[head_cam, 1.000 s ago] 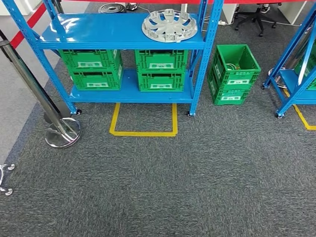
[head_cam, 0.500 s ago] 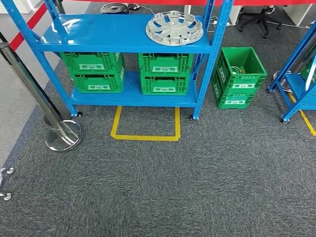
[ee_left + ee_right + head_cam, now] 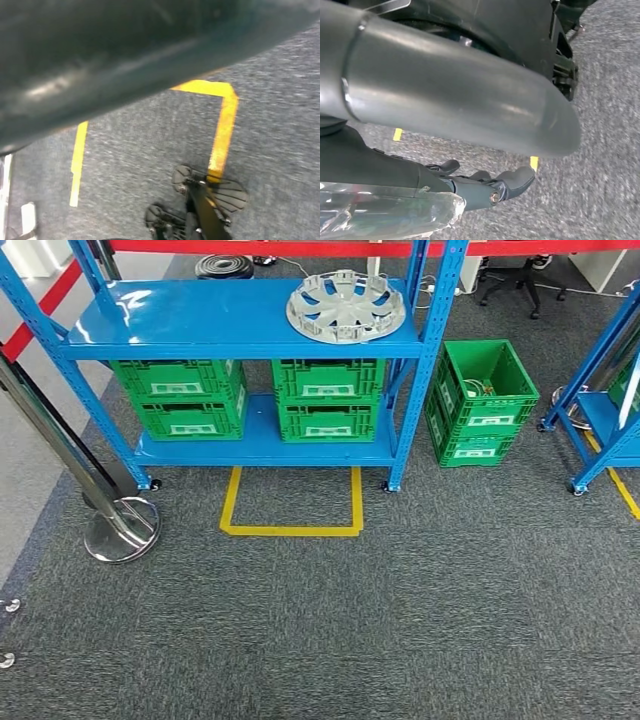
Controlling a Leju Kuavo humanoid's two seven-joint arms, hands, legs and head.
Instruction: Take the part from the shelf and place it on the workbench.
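The part, a silver-grey wheel cover [image 3: 346, 306] with spokes, lies flat on the right half of the blue shelf's upper board [image 3: 211, 315], some way ahead of me. In the right wrist view my right hand [image 3: 482, 189] hangs over the grey carpet. Its dark fingers [image 3: 516, 179] are stretched out, apart from the thick grey thumb [image 3: 471, 112], with nothing in them. A dark blurred mass fills the top of the left wrist view, and my left hand's fingers cannot be made out.
Green crates [image 3: 181, 398] [image 3: 327, 398] fill the lower shelf, and another green crate [image 3: 483, 400] stands on the floor to its right. A yellow taped square [image 3: 290, 530] marks the carpet before the shelf. A chrome post base [image 3: 121, 528] stands left, a second blue rack [image 3: 604, 420] right.
The whole head picture has shifted from frame to frame, so the camera has moved. The wheel cover and crates keep their places on the shelf.
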